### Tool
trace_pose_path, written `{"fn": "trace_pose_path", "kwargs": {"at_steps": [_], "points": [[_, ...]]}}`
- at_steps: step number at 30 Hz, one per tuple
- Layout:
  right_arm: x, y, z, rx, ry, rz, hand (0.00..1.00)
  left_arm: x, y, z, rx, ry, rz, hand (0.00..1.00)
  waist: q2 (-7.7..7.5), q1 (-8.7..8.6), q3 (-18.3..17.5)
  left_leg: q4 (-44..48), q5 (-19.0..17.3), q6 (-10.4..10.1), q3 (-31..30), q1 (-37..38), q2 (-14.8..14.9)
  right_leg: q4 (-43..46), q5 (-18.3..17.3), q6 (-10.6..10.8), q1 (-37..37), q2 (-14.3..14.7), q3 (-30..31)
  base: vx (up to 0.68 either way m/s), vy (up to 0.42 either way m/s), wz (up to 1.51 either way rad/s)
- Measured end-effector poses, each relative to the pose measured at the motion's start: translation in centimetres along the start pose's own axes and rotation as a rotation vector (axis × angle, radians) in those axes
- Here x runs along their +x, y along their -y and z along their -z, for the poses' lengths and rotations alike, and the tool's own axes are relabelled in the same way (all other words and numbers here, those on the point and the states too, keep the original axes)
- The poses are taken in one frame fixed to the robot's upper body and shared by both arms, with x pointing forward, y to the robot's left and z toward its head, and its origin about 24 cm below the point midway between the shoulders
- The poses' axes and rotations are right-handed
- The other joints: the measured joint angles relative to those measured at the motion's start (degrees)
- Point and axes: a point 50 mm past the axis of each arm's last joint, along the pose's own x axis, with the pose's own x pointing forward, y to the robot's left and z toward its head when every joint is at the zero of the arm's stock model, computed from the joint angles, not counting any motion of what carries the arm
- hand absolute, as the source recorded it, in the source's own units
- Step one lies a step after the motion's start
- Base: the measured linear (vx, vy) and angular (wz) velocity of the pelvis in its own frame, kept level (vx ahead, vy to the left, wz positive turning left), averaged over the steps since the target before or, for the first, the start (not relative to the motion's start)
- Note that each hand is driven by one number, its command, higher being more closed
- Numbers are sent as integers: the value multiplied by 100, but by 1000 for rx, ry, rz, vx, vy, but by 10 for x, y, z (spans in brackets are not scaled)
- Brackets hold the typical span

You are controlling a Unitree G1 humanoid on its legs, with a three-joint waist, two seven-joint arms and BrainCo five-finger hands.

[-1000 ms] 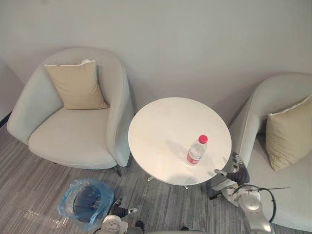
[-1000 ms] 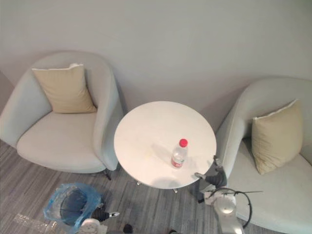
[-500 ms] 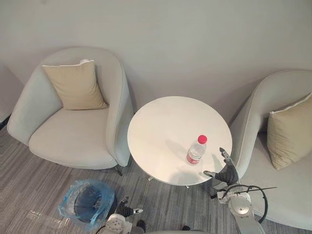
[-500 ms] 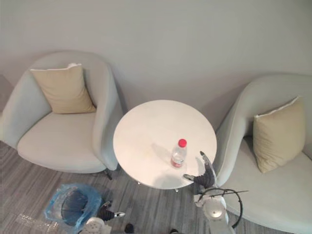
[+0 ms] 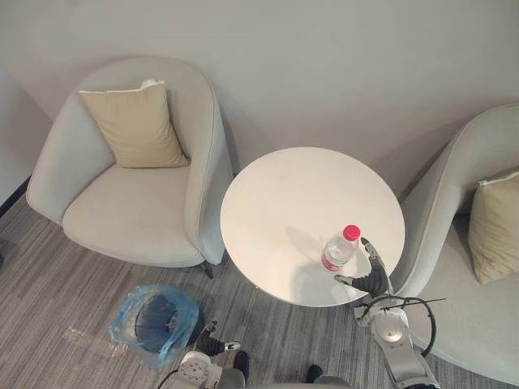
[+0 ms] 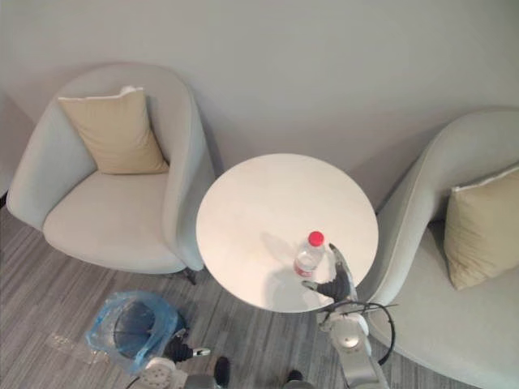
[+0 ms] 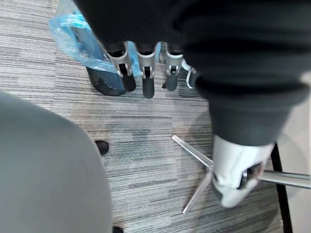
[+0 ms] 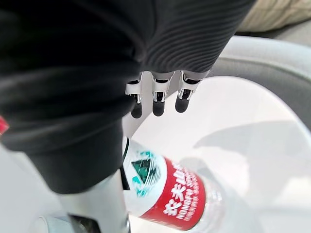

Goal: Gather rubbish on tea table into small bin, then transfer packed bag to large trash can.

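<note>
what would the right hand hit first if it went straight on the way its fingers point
Most likely the bottle: it stands on the tea table just beside the open right hand, between thumb and fingers. Depth is unclear, so the fingers may slide past it over bare tabletop.

A: Right chair is cut by the frame edge, and so is its cushion.

B: Noted. Bottle: cap mostly behind right hand in the wrist view (touching or not, can't tell).

A: Inside of the bin is dark, contents unreadable. Base of the table is mostly under its top.

B: Left hand sits at the bottom edge, partly cropped.
</note>
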Motion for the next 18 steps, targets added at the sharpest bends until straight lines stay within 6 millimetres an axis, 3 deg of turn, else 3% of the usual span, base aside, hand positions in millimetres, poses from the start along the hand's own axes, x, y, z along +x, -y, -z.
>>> {"fn": "trace_pose_path", "kwargs": {"at_steps": [15,16,18], "points": [[6,-16,-9,200,-40,59,0,1,3,-11,-40,38,0,0,38,191,153,96,-4,-5,-108,-229,-37,838,-505,33,-417,-167,-205,0,8,8],[8,-17,-12,207,-34,66,100,1,3,-12,-41,43,0,0,41,208,154,100,-3,-6,-145,-287,-41,879,-526,31,-476,-177,-225,12,2,11],[10,-16,-14,212,-28,78,100,1,4,-14,-43,49,1,0,37,253,157,136,-3,-6,-169,-364,-37,928,-554,39,-532,-196,-271,20,0,13]]}}
